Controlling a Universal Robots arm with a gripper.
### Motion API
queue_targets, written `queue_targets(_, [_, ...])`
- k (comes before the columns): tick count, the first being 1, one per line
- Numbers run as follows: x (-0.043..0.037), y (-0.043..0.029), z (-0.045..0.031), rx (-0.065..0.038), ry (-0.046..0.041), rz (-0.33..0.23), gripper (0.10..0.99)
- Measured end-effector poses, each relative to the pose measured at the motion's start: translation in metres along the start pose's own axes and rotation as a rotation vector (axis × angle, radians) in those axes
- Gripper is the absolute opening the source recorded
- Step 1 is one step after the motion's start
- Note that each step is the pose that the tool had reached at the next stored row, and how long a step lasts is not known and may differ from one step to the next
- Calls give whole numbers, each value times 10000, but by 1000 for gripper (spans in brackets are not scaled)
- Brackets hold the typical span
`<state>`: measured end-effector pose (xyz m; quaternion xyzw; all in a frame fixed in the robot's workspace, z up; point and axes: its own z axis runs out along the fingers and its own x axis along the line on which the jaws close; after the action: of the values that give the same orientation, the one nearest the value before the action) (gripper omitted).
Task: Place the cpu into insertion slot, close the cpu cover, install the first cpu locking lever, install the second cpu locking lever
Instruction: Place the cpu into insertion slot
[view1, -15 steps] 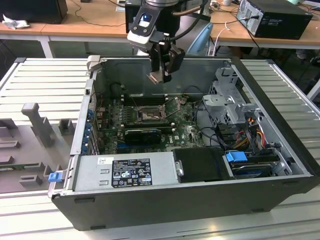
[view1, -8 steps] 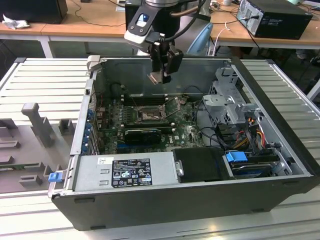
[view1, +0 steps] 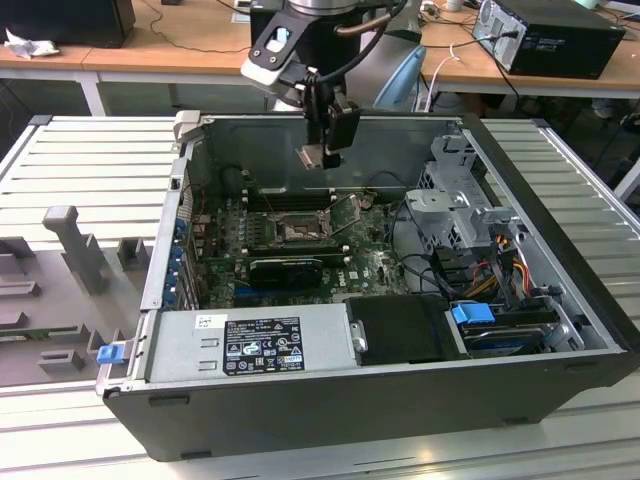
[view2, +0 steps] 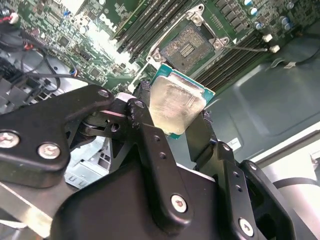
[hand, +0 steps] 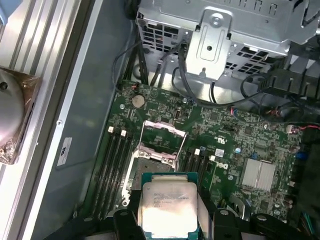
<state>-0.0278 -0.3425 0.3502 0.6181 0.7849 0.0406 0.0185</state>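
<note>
The black pincer (view2: 174, 109) clamps the cpu (view2: 177, 100) by two opposite edges, with the chip's pale metal top turned toward the wrist cameras. We see it held in the air over the far part of the open computer case (view1: 400, 400), above the green motherboard (view1: 375, 262) and well apart from the insertion slot (hand: 150, 167). The slot's dark centre lies bare, and the cpu cover (hand: 166, 127) is tilted up off it. The case rests on a slatted metal surface (view1: 80, 170).
</note>
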Motion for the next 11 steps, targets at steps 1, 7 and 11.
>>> queue_targets(1, [0,0,3,-4,-14,162,529])
queue_targets(7, [0,-2,20,-16,-71,814,529])
queue_targets(11, [0,-3,31,-24,-103,1161,529])
